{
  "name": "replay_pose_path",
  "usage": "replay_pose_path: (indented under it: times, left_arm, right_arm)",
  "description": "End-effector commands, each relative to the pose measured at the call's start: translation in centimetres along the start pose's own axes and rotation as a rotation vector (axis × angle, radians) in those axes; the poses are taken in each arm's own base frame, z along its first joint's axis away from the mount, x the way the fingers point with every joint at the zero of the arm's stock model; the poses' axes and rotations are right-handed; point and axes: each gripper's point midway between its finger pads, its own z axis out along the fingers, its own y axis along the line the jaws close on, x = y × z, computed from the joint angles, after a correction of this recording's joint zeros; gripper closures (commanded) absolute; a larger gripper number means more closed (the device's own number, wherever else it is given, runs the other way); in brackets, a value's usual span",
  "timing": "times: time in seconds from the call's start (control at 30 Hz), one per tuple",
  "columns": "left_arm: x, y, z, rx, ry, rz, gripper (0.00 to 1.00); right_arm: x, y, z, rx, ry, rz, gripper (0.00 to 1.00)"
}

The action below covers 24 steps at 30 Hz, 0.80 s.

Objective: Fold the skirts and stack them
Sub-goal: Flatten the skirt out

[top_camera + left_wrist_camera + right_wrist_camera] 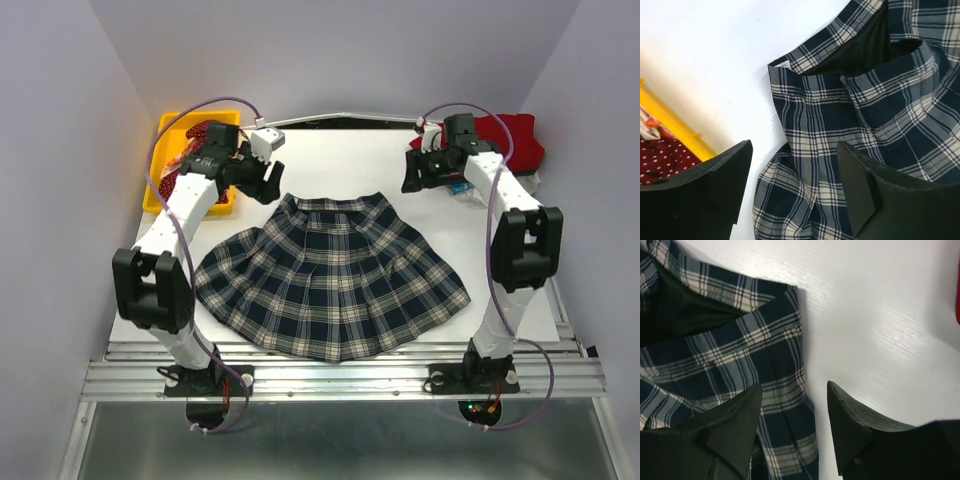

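Here we are, the plaid skirt [330, 275] is spread flat in the middle of the white table [340, 160], waistband toward 12 o'clock and the pleated hem fanning wide toward 6. The left claw [268, 180] hangs at the skirt's 11 o'clock corner, fingers well apart and gripping nothing; from its own camera the waistband's left end and the pleats lie right under the gap. The right claw [412, 172] sits off the 1 o'clock corner, also spread and empty, and its wrist view shows 1 finger [735, 430] over the waistband's right end and the other [855, 430] over bare table just beside the cloth. That fabric looks light and floppy, so I'd expect it to sag and slide on the smooth top if lifted by 1 point; the waistband, double-layered and firmer, is the sensible place to pinch, 1 claw at each end. The pleats will likely want to splay when folded. Over at 10 o'clock a yellow bin [160, 130] holds a dark red dotted skirt [665, 157], and at 2 o'clock a plain red skirt [515, 135] lies bunched, well apart from the plaid one.
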Motion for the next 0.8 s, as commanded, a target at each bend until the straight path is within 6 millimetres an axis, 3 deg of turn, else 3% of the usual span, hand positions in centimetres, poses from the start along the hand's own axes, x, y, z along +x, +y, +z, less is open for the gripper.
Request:
replay_pose_path:
  times: [0.0,0.13,0.33,0.57,0.77]
  left_arm:
    - [-2.1,2.1,2.4,-0.086,-0.037,-0.038,0.22]
    - [-2.0,2.3,5.1,-0.100,-0.007,-0.053,0.29]
    - [0.7,1.0,9.3,-0.104,0.103,-0.038,0.29]
    - [1.9,1.3,10.8,-0.174,0.156,-0.025,0.25]
    - [2.6,1.0,11.8,-0.183,0.189,0.010,0.28]
  right_arm:
    - [-3.4,-0.3,2.9,-0.061,-0.080,0.054,0.42]
    - [-4.4,0.0,5.2,-0.076,-0.112,0.017,0.48]
    - [-3.9,1.5,9.2,0.003,-0.059,-0.132,0.50]
    - [-2.3,1.3,12.7,0.086,0.017,-0.216,0.48]
    - [-1.0,0.4,13.9,0.109,0.054,-0.210,0.47]
